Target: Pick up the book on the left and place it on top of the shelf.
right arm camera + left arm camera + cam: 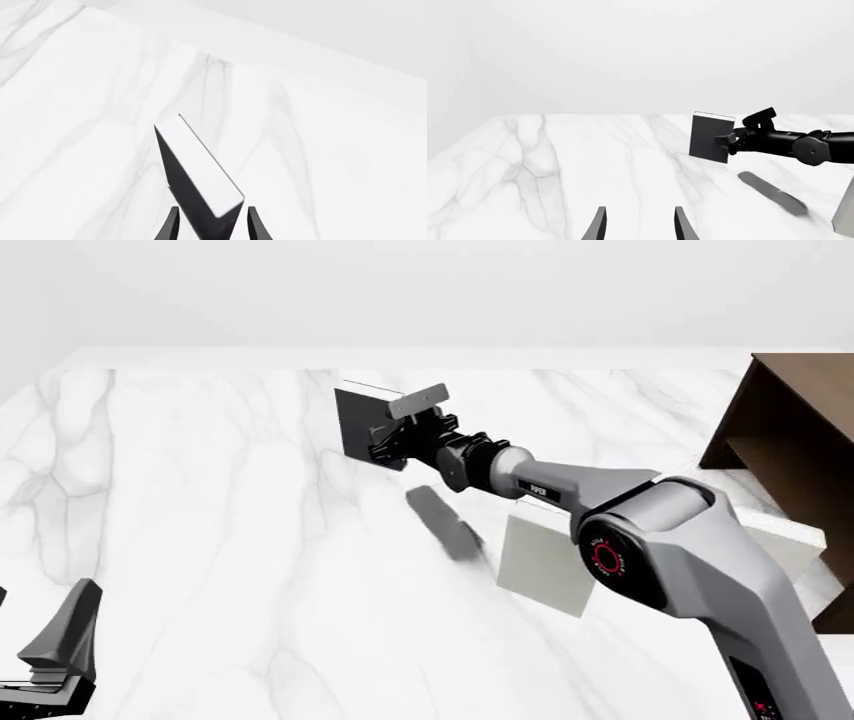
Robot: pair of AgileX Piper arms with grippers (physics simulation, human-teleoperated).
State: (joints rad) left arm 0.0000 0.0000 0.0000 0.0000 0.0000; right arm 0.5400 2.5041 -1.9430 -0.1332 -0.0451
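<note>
The right pincer point(396, 432) is open around the charcoal book point(363, 424) standing upright on the marble bench point(200, 500), its shadow on the surface beneath. Only the front view shows the brown shelf point(787, 430) at far right and a pale book point(541, 562) standing near it. The left wrist view shows the left pincer point(639, 225) parted and holding nothing

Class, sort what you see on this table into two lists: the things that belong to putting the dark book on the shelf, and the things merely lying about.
Belongs to the job:
- the dark book, still standing on the table
- the right gripper, open around it
- the shelf, at the far right

Just lying about:
- the light grey book, beside the right arm
- the left gripper, open and holding nothing
</note>
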